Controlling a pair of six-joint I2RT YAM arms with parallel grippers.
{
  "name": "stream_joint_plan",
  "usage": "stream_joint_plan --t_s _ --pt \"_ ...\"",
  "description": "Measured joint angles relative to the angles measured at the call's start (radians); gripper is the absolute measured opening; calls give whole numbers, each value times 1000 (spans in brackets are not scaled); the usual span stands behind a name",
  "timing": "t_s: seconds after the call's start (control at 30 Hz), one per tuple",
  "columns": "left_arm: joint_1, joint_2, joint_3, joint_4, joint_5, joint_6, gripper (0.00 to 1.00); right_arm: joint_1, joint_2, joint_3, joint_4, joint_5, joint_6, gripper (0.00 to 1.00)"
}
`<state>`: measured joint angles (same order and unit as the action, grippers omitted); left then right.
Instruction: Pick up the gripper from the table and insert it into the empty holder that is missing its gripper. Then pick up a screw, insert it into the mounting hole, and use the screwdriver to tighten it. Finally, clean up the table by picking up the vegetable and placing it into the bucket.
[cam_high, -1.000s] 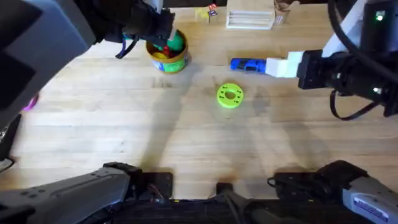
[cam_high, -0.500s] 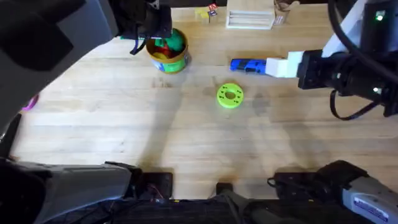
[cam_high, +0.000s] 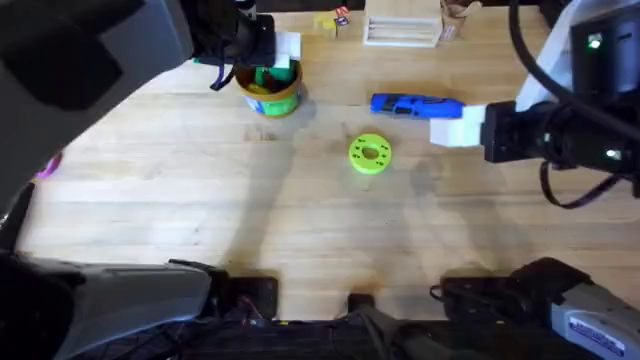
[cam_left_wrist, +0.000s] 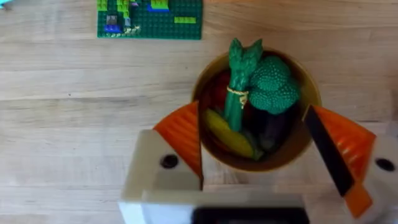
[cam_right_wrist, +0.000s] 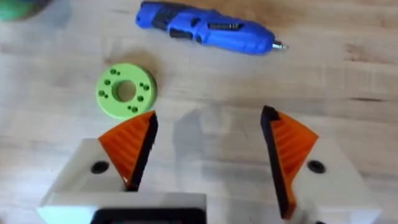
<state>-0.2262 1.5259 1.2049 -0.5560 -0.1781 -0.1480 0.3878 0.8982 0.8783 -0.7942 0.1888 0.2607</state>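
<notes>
Bench (cam_high: 200, 200): pale wood, spanning the overhead view from edge to edge.

Left arm: large, dark and blurred across the upper left of the overhead frame, with its left end effector (cam_left_wrist: 267, 158) poised directly above the bucket (cam_high: 271, 88) at upper centre-left. In the left wrist view, spread wide open around the bucket's rim, orange pads (cam_left_wrist: 183, 134) to either side, gripping nothing.

Right arm: entering from the right edge of the overhead view, with its right end effector (cam_right_wrist: 208, 146) hovering over bare bench at centre right. Open wide too, empty, ribbed orange pads well apart.

Screwdriver (cam_high: 415, 104): lying flat in the upper centre-right of the overhead frame, just beyond the right end effector, touched by nothing.

Lime-green disc (cam_high: 370, 153): flat near the middle of the overhead frame, below and left of the screwdriver.

Vegetable (cam_left_wrist: 239, 84): upright inside the bucket, leafy tip up, leaning beside a rounded knobbly green toy (cam_left_wrist: 273, 87), with a yellow piece (cam_left_wrist: 227, 132) below.

Step in hand, judging by this: the last one, the clean-up, seemingly just completed, with the vegetable already in the bucket and released.

Next move, probably: lifting the left end effector straight up and clear of the rim, without nudging the bucket, then drawing both arms back from the bench.
</notes>
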Motion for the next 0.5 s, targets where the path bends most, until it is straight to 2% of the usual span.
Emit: stream_joint_plan --t_s 0.1,0.27,0.4,0.5 --pt "-18 -47 0 -34 -3 58 995 0 0 68 -92 -3 -4 991" --pt "-99 -181 0 -124 -2 172 995 0 -6 209 -167 -3 -9 992" --pt "-158 -296 0 -187 -2 237 994 0 -34 238 -173 -3 -11 991" --pt "-176 -367 0 -213 -2 260 994 0 -55 238 -179 -11 -11 992"
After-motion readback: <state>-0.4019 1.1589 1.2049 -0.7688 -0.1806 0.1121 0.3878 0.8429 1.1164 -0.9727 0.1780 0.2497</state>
